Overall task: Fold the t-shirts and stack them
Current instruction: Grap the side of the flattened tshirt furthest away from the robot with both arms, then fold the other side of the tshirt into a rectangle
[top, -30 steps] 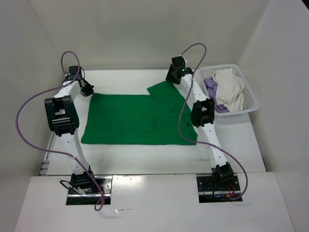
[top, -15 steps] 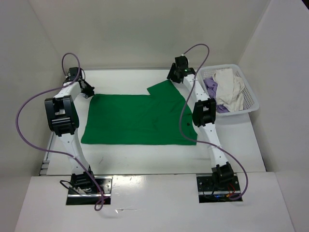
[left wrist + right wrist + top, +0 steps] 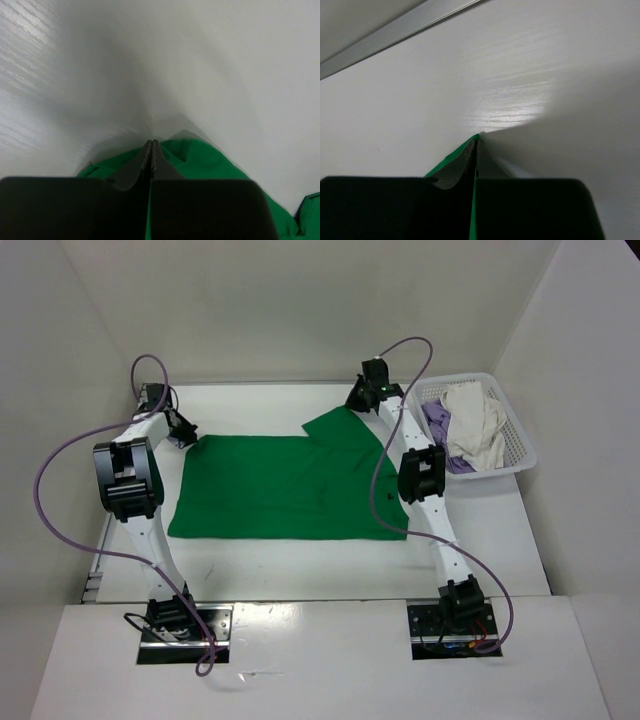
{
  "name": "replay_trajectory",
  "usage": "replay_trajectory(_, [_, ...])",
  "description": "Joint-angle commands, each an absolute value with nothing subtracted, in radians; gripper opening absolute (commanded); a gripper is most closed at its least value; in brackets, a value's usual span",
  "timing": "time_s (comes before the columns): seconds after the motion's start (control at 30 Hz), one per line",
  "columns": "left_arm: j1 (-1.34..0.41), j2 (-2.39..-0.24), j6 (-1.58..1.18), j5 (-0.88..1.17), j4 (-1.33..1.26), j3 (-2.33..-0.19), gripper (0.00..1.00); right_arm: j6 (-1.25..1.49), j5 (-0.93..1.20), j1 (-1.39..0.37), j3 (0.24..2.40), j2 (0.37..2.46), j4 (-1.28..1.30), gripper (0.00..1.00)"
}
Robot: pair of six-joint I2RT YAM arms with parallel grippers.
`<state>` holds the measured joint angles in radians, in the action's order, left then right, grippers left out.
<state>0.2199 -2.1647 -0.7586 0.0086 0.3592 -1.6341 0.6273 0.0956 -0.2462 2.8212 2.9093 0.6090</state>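
From above, the green t-shirt [image 3: 280, 490] lies spread flat across the middle of the table [image 3: 480, 540], one sleeve angled up toward the far edge. The left gripper [image 3: 186, 436] sits right at the shirt's far left corner, and the right gripper [image 3: 358, 405] sits at the tip of that raised sleeve on the far right, both arms reaching out from the near edge. From this height I cannot tell how the jaws stand. A white mesh basket [image 3: 525, 445] stands at the far right corner of the table, beside the right arm. The white t-shirt [image 3: 472, 420] is heaped in it, with the lavender t-shirt [image 3: 437, 420] crumpled next to it on the side nearer the arm. Through the left wrist camera, the left gripper [image 3: 151, 144] has its jaws pressed together. The green t-shirt [image 3: 210, 165] is bunched up on both sides of the tips, so the corner looks pinched between them, and bare table [image 3: 75, 75] runs off beyond. Through the right wrist camera, the right gripper [image 3: 477, 140] also has its jaws together. A thin edge of the green t-shirt [image 3: 451, 161] runs along the left finger up to the tips, nipped between them, low over the table [image 3: 530, 90] near a metal strip [image 3: 400, 30] at its far edge.
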Motion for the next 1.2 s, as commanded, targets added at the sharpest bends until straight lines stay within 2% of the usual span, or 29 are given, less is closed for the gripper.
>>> replay_trajectory(0.0, [0.224, -2.137, -0.741, 0.031, 0.336, -1.615, 0.0, 0.63, 0.098, -0.23, 2.885, 2.89, 0.669, 0.0])
replay_trajectory(0.23, [0.224, -2.031, -0.741, 0.051, 0.273, -1.497, 0.0, 0.581, 0.146, -0.23, 2.837, 2.662, 0.828, 0.0])
replay_trajectory(0.33, [0.238, -2.008, -0.741, 0.064, 0.273, -1.454, 0.0, 0.557, 0.146, -0.23, 2.696, 2.518, 0.861, 0.0])
replay_trajectory(0.4, [0.261, -1.974, -0.741, 0.075, 0.261, -1.438, 0.0, 0.557, 0.146, -0.23, 2.484, 2.414, 0.819, 0.0])
replay_trajectory(0.43, [0.261, -1.964, -0.741, 0.086, 0.261, -1.427, 0.0, 0.567, 0.146, -0.23, 2.292, 2.287, 0.78, 0.0])
replay_trajectory(0.53, [0.272, -1.922, -0.741, 0.106, 0.261, -1.414, 0.0, 0.591, 0.146, -0.23, 2.005, 2.09, 0.672, 0.0])
replay_trajectory(0.7, [0.29, -1.853, -0.741, 0.147, 0.241, -1.359, 0.0, 0.581, 0.135, -0.23, 1.665, 1.861, 0.637, 0.0])
replay_trajectory(0.87, [0.29, -1.769, -0.741, 0.16, 0.25, -1.304, 0.0, 0.581, 0.135, -0.23, 1.398, 1.64, 0.626, 0.0])
replay_trajectory(1.17, [0.331, -1.551, -0.741, 0.16, 0.268, -1.085, 0.0, 0.59, 0.106, -0.23, 1.116, 1.396, 0.673, 0.0])
